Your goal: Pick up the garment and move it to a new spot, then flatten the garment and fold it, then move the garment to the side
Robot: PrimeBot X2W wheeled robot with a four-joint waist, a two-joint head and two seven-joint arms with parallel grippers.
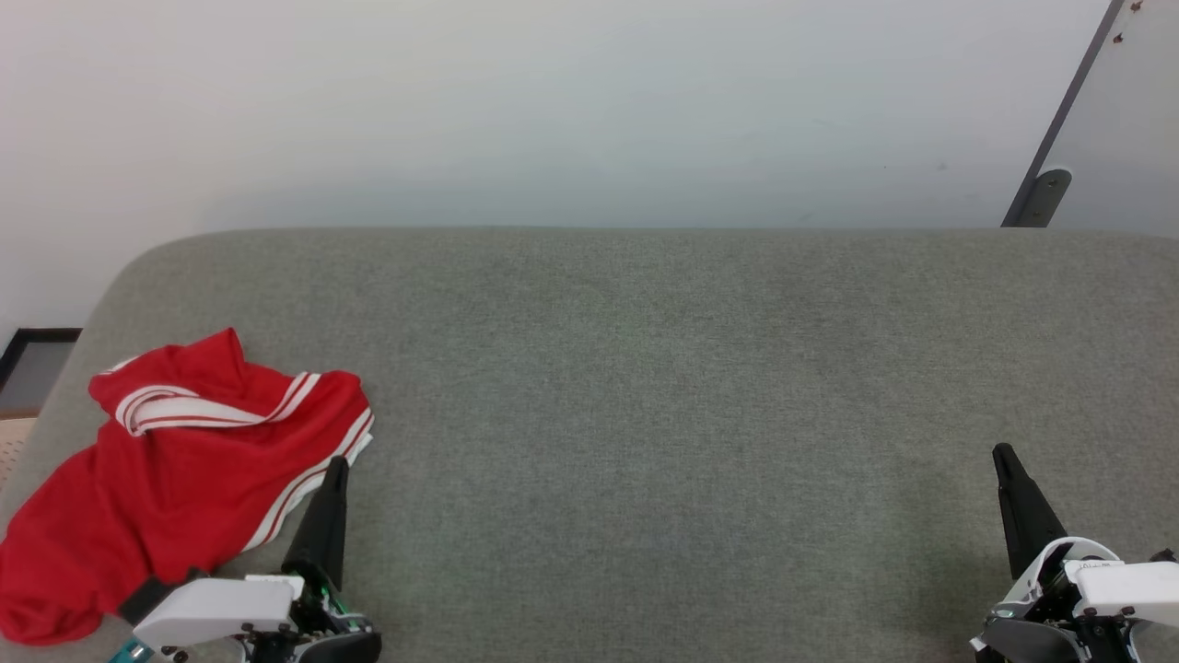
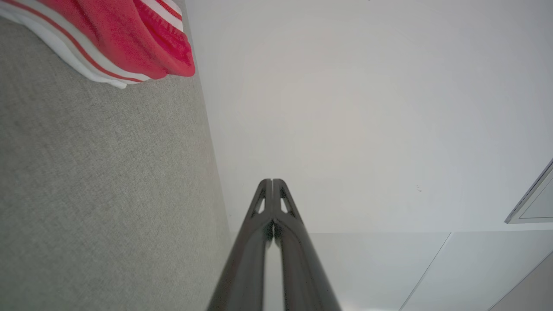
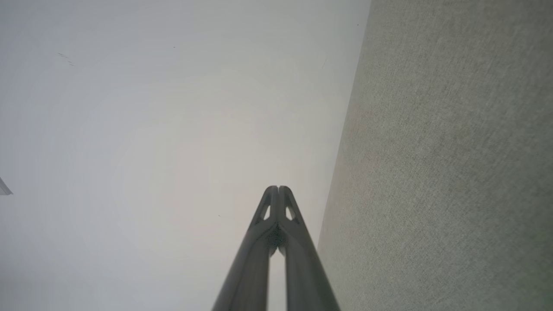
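Left gripper [image 1: 337, 468] first: you have its two dark fingers pressed together on nothing, as the left wrist view [image 2: 273, 185] confirms. Its tip sits just beside the garment's striped right hem; whether it touches the cloth I cannot tell. Your right gripper [image 1: 1005, 458] is likewise closed tip to tip [image 3: 278, 190] and holds nothing, well apart from the garment, far off to its right.

The garment [image 1: 184, 460] lies in a crumpled red heap, with white bands folded across its top and down its right hem [image 2: 108, 65]. It rests on the grey upholstered surface [image 1: 663, 368]. Its left side lies at or over that surface's left edge; I cannot tell which.

By my reading you are at the very first step: the pick-up has not begun. Your next move calls for parting the left fingers, bringing them over a raised fold such as the banded ridge, and closing on enough cloth to lift the whole heap.

Right of the garment you have a broad stretch of open surface reaching to the right gripper, good room for laying it flat. Beyond the garment the surface ends against the pale wall [image 1: 553, 110], and it rounds off at the corner beyond and left of the garment, so carry the garment rightward.
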